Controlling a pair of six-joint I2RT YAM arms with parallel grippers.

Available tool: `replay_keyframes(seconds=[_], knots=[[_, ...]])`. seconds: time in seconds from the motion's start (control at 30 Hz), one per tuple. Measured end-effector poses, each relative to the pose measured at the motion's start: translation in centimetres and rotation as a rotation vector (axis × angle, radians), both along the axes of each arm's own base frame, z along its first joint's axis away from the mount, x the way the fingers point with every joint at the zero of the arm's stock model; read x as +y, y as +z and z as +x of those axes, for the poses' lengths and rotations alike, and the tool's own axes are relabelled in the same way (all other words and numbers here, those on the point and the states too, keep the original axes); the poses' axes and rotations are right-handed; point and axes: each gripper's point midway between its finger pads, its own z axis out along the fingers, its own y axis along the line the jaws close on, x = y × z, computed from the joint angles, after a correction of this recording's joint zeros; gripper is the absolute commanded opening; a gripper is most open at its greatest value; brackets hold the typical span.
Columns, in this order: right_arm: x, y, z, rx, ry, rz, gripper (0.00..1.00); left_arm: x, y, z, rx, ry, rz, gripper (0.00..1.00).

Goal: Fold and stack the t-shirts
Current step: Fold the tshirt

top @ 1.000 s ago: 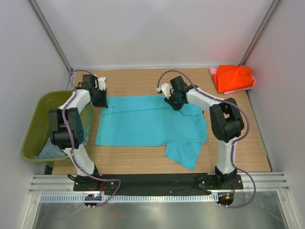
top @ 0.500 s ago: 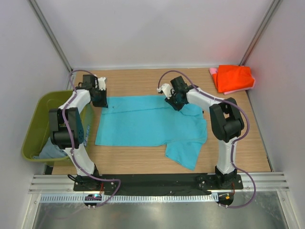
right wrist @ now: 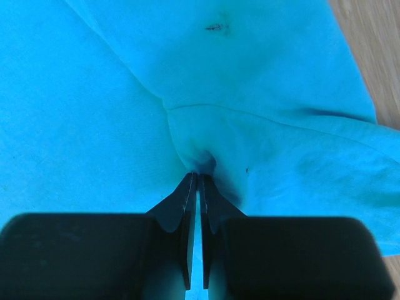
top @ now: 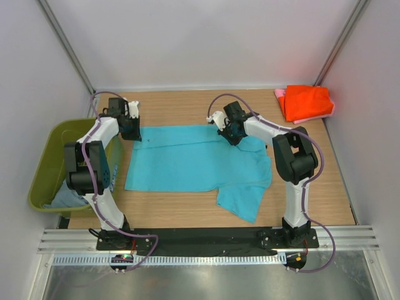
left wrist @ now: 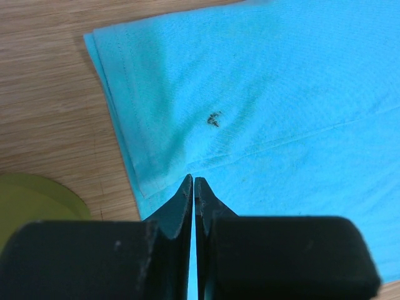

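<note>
The turquoise t-shirt (top: 187, 159) lies spread on the wooden table, one sleeve hanging toward the near right. My left gripper (top: 132, 129) is shut and empty above its far left corner; in the left wrist view the tips (left wrist: 194, 182) are over the cloth (left wrist: 281, 94) near the hem. My right gripper (top: 230, 133) is shut on the far edge of the shirt by the right sleeve; its tips (right wrist: 197, 178) hold a puckered fold of the cloth (right wrist: 250, 75). The orange-red t-shirt (top: 306, 101) lies folded on the pink one (top: 280, 94) at the back right. The grey-blue t-shirt (top: 65, 199) lies in the bin.
The olive-green bin (top: 45, 164) stands off the table's left edge beside the left arm. White walls close in the back and both sides. Bare wood (top: 187, 106) shows behind the turquoise shirt and at the near right.
My right arm's elbow has shifted a little to the left. The grippers and the turquoise shirt have hardly moved.
</note>
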Motion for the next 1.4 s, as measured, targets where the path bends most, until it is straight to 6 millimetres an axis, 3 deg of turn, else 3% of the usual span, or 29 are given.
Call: replay_keyframes(seconds=[0.17, 0.6, 0.9, 1.0, 1.03, 1.13, 1.27, 1.4], knots=[[-0.1, -0.1, 0.2, -0.008, -0.005, -0.008, 0.01, 0.0, 0.0, 0.0, 0.001, 0.002, -0.001, 0.02], [0.2, 1.0, -0.1, 0.012, -0.021, 0.001, 0.01, -0.2, 0.1, 0.1, -0.004, 0.005, -0.005, 0.02], [3.5, 3.8, -3.7, 0.089, 0.055, 0.097, 0.01, -0.5, 0.2, 0.4, -0.013, 0.011, -0.018, 0.02], [4.4, 3.9, -4.8, 0.124, 0.083, 0.117, 0.12, -0.5, 0.2, 0.4, -0.013, 0.009, -0.018, 0.02], [4.6, 3.8, -5.2, 0.135, 0.088, 0.120, 0.23, -0.5, 0.2, 0.4, -0.013, 0.009, -0.018, 0.02], [4.8, 3.8, -5.6, 0.151, 0.087, 0.124, 0.38, -0.5, 0.2, 0.4, -0.013, 0.009, -0.018, 0.02], [4.2, 3.9, -4.9, 0.148, 0.027, 0.146, 0.40, -0.7, 0.3, 0.4, -0.013, 0.004, -0.027, 0.03], [1.7, 4.9, -1.8, 0.105, -0.115, 0.190, 0.40, -1.1, 1.0, 1.3, -0.025, 0.001, -0.053, 0.03]])
